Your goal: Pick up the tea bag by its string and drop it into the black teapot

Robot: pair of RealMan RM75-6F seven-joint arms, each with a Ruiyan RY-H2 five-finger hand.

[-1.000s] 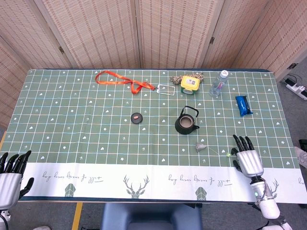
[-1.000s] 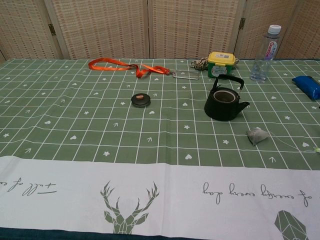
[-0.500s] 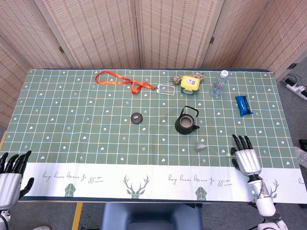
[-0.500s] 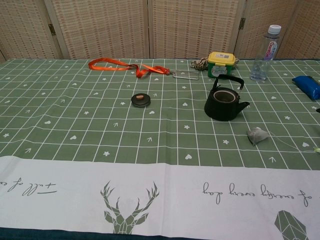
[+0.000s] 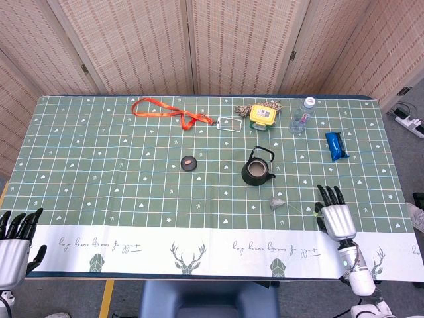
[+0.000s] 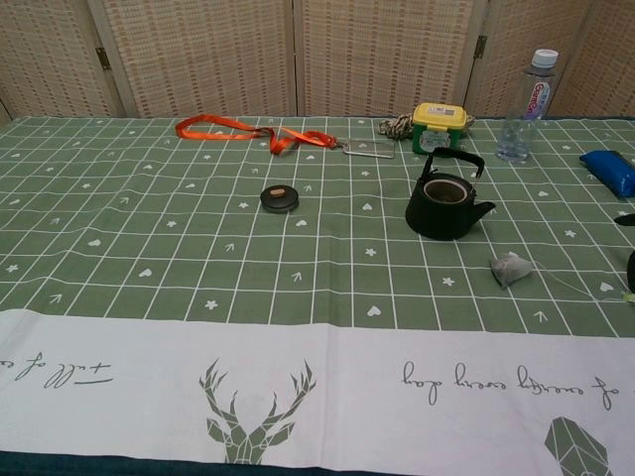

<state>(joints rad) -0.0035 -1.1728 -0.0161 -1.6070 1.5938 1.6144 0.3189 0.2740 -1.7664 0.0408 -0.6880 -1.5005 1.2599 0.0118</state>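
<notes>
- Head view: the right robot hand (image 5: 334, 217) lies flat above the table (image 5: 99, 172), fingers apart and holding nothing. Over the last second it has crept toward the left of the picture and a little further onto the green cloth, closing on the far end of the string (image 5: 298, 209).
- Head view: the tea bag (image 5: 276, 203) lies on the cloth just in front of the black teapot (image 5: 258, 171), apart from it, and has not shifted. Its string trails toward the right robot hand and ends in a small pale tag (image 5: 314, 212) just beside the fingertips; contact cannot be confirmed.
- Head view: the left robot hand (image 5: 16, 242) sits at the near left table edge, fingers apart and empty, unchanged in position and well apart from the task items.
- Head view: the teapot stands open; a small round lid (image 5: 189, 162) lies well to its left. An orange lanyard (image 5: 165, 110), yellow box (image 5: 263, 114), water bottle (image 5: 301, 117) and blue packet (image 5: 336, 145) occupy the far side.
- Chest view: dark fingertips (image 6: 629, 266) of the right robot hand now show at the right edge, where none appeared a second ago; its posture cannot be judged here. The left robot hand is out of this view.
- Chest view: the tea bag (image 6: 510, 268) rests near and right of the teapot (image 6: 446, 201), the string running to the right edge.
- Assessment: the task is at the approach stage; the string has yet to be pinched. The thin string lying flat looks hard to catch.
</notes>
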